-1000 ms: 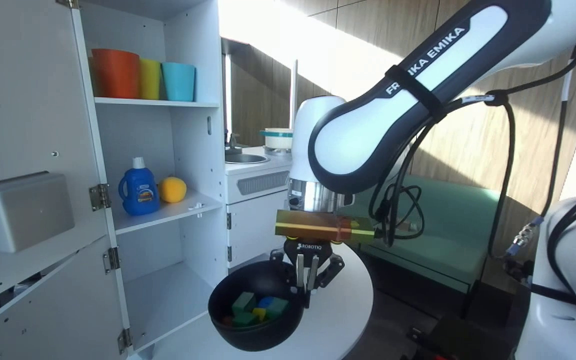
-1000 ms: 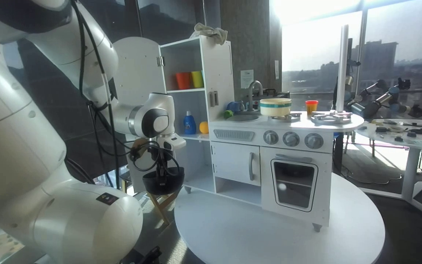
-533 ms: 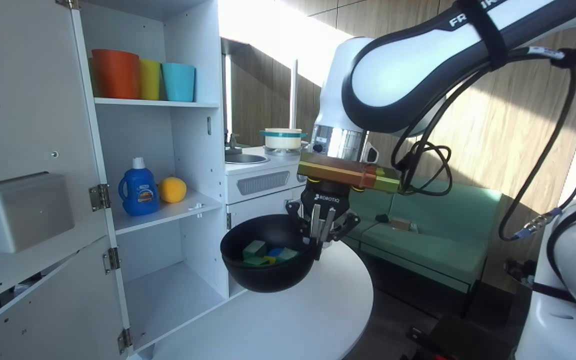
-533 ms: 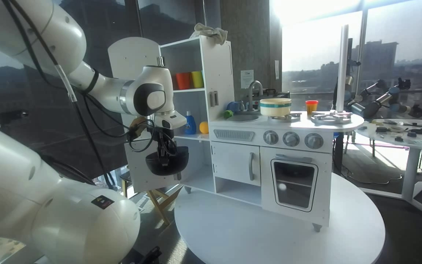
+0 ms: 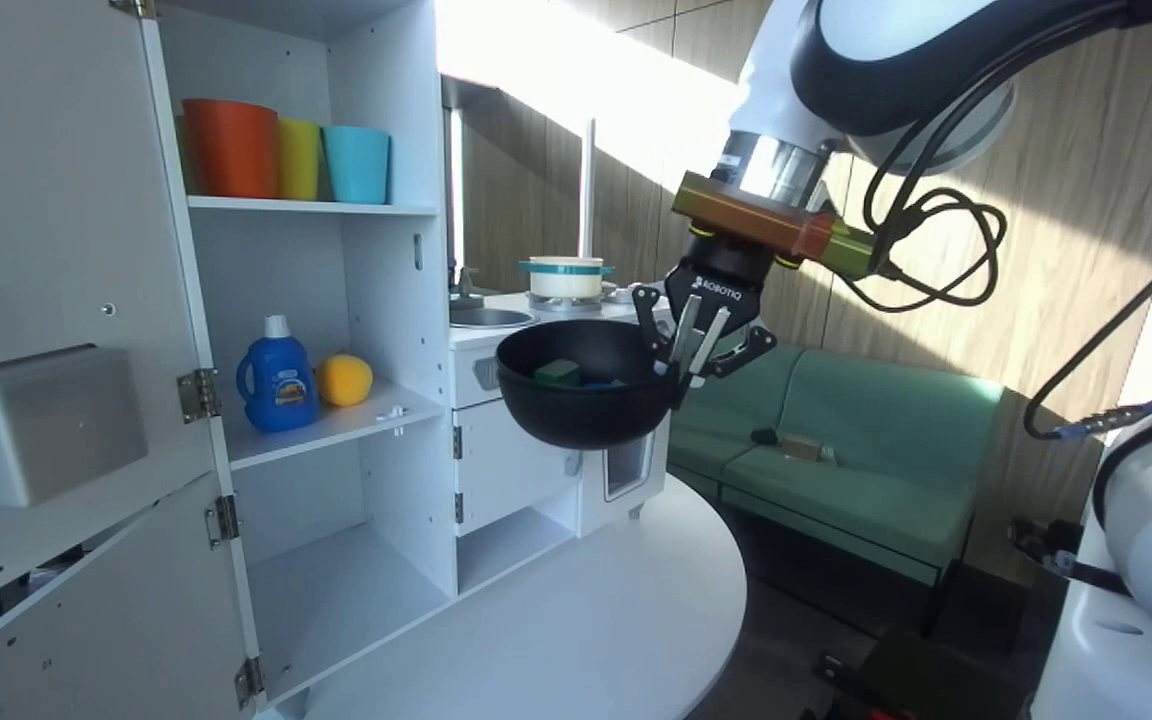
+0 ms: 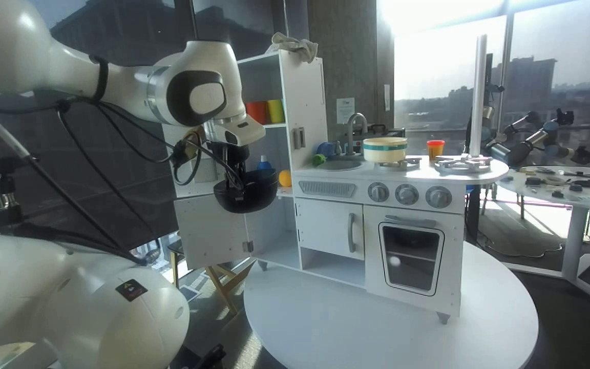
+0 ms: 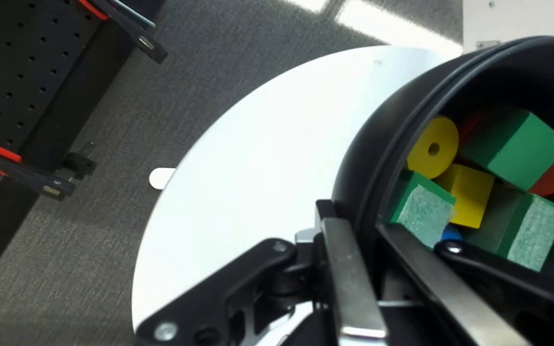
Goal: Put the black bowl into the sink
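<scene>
- Done: the black bowl (image 5: 586, 412) is picked up; it is held in mid-air, apart from the white worktop (image 5: 586, 620), supported only by the tool (image 5: 681, 373).
- The tool is clamped on the bowl: its wall is pinched between the 2 fingers (image 7: 351, 278), at the bowl's left in the wrist view.
- Not done: the sink (image 6: 340, 165) is not yet reached. In an exterior view the bowl (image 6: 246, 200) is seen left of the sink, well apart; in an exterior view the sink (image 5: 491, 317) is seen on the far side of the bowl, to its left.
- Several coloured blocks (image 7: 467, 197) are contained in the bowl; as their removal is not asked for, they are presumably to be carried along, and a steep tilt is best avoided.
- Progress is judged to be about halfway: grasp and lift are achieved; carrying, lowering and release are outstanding.
- Left: the bowl is to be brought to the counter (image 6: 410, 175), probably with more lift so that its edge is cleared, then centred over the sink, with the tap (image 6: 350, 138) and the pot (image 6: 384, 149) avoided, and let go.
- Whether the bowl fits inside the sink cannot be told.
</scene>
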{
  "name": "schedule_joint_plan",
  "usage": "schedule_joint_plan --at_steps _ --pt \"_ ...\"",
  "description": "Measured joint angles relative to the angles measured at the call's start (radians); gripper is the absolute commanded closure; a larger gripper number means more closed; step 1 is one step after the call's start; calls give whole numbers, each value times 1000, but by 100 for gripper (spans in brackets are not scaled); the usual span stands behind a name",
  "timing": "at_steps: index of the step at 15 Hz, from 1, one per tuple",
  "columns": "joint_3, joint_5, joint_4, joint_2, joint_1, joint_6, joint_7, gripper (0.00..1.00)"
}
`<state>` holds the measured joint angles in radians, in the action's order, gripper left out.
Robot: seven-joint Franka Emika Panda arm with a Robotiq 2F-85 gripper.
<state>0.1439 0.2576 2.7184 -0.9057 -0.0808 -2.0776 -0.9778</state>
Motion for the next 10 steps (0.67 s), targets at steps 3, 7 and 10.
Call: schedule_joint_plan --at_steps 3,7,10 --pt "-13 0 -39 -59 51 0 16 93" --pt "-30 0 -113 -64 115 -8 24 93" --pt "-34 0 -168 -26 162 -38 24 93"
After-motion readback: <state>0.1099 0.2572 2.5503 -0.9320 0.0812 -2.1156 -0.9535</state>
